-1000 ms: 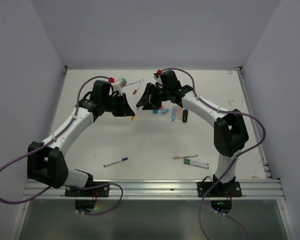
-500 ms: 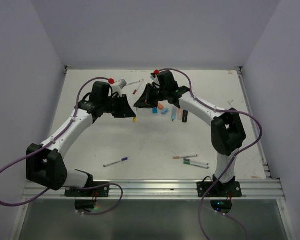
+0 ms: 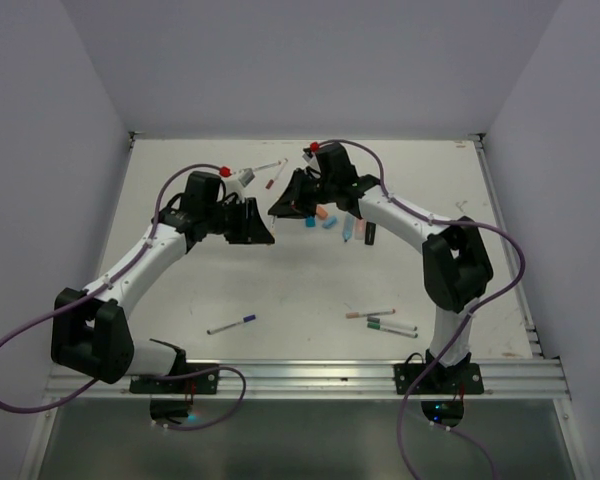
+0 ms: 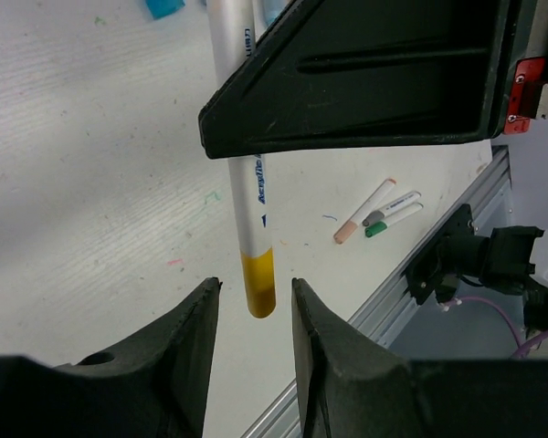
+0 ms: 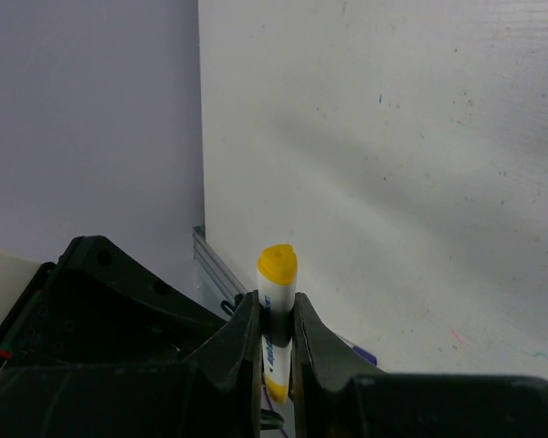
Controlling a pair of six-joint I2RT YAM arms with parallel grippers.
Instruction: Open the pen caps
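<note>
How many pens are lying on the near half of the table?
4. A purple-capped pen lies alone left of centre; a pink-capped pen, a grey-capped pen and a green-capped pen lie bunched near the right arm's base. None looks hidden there.

A white table (image 3: 280, 290) is lying under soft, even light, its surface showing faint coloured marks. Plain pale grey walls are enclosing it: a back wall (image 3: 310, 60), a left wall (image 3: 40, 150) and a right wall (image 3: 570, 150). An aluminium rail (image 3: 310, 375) is running along its near edge.
</note>
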